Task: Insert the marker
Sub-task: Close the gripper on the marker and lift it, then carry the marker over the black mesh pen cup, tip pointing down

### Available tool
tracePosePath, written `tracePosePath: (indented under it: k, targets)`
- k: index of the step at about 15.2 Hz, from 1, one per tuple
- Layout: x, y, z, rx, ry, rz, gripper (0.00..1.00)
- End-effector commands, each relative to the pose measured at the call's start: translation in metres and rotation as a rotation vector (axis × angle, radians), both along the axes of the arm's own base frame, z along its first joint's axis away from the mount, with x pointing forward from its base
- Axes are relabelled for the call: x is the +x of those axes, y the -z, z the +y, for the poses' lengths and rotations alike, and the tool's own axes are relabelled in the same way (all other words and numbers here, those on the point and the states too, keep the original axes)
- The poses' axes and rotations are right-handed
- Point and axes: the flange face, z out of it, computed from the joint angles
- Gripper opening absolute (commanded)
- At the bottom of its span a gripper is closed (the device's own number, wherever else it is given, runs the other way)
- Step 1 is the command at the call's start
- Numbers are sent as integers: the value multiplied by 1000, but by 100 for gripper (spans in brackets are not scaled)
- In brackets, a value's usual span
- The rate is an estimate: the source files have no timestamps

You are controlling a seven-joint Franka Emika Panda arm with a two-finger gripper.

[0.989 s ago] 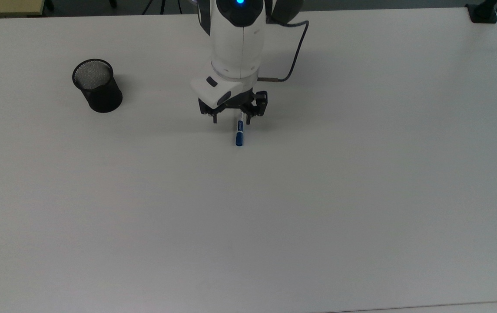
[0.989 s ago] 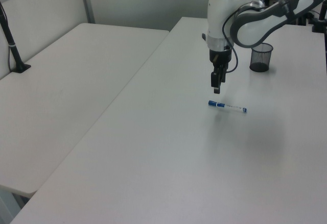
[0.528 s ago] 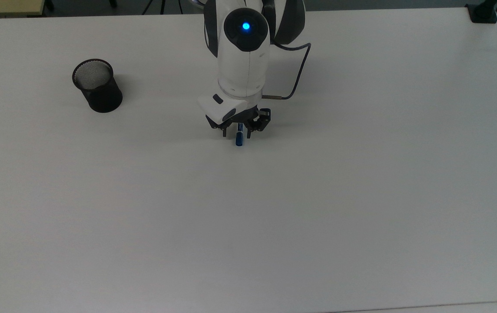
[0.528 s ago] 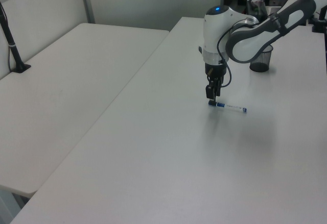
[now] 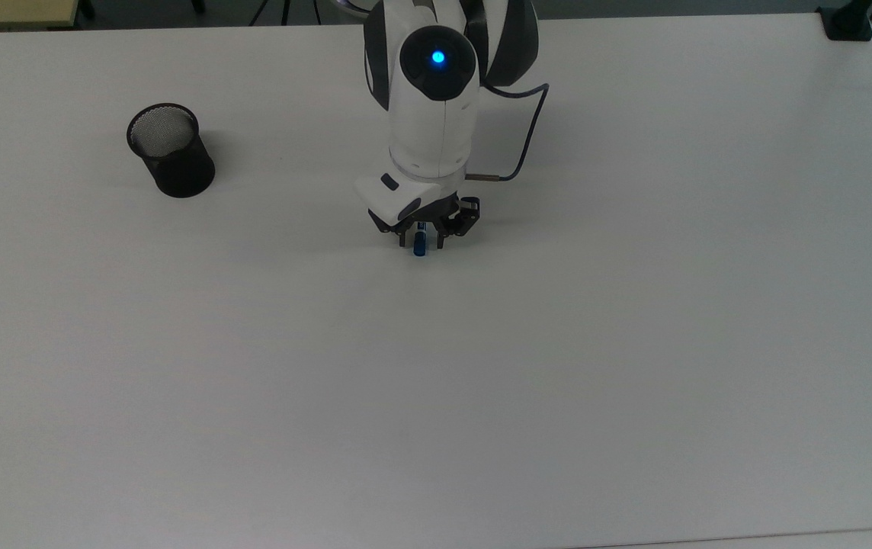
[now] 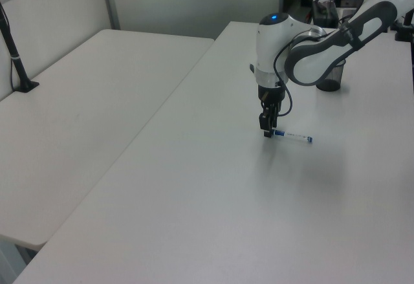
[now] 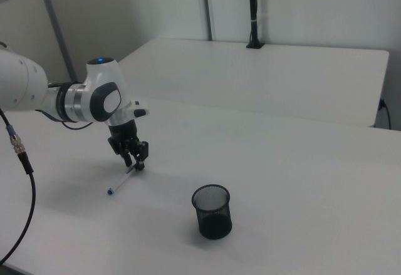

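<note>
The marker (image 5: 421, 245) lies flat on the white table (image 5: 482, 381), a white barrel with blue ends; in the top view mostly its blue end shows below the hand. In the left view the marker (image 6: 292, 136) stretches to the right of the fingers. My gripper (image 5: 421, 242) points straight down, low over that end, open, with one finger on each side of the marker and small gaps between. The right view has the gripper (image 7: 137, 164) at the upper end of the marker (image 7: 120, 182). The black mesh cup (image 5: 171, 151) stands upright far off at the top view's left.
A grey cable (image 5: 527, 130) loops off the wrist toward the top view's right. A black clamp (image 5: 847, 23) sits on the far right corner. The mesh cup (image 7: 212, 211) is near the right view's front. A second table (image 6: 84, 103) adjoins on the left view's left.
The arm has come down and slid along the marker toward the top view's bottom, so the open fingers now straddle its blue end. Marker and cup have not moved.
</note>
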Motion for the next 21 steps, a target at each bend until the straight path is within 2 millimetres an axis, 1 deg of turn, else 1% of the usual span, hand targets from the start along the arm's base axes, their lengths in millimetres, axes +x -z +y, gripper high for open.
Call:
tracePosePath:
  k: [1, 2, 3, 4, 7, 8, 9, 12, 13, 15, 16, 18, 21]
  targets:
    - [-1, 6, 6, 10, 15, -14, 30]
    - [0, 3, 5, 12, 17, -18, 15]
    - [1, -1, 3, 13, 20, -24, 4]
    - [2, -4, 1, 15, 24, -27, 0]
    - [1, -19, -2, 14, 30, -35, 0]
    - [-1, -31, -4, 14, 31, -38, 0]
    - [-2, -46, -13, 12, 37, -40, 0]
    - [-13, -105, -43, 11, 72, -76, 0]
    - [-18, -132, -66, 12, 101, -113, 0]
    - [-28, -163, -103, -1, 151, -168, 0]
    - [-37, -181, -128, -26, 169, -201, 0]
    - [-55, -198, -155, -55, 184, -248, 0]
    - [-86, -205, -190, -62, 212, -384, 0]
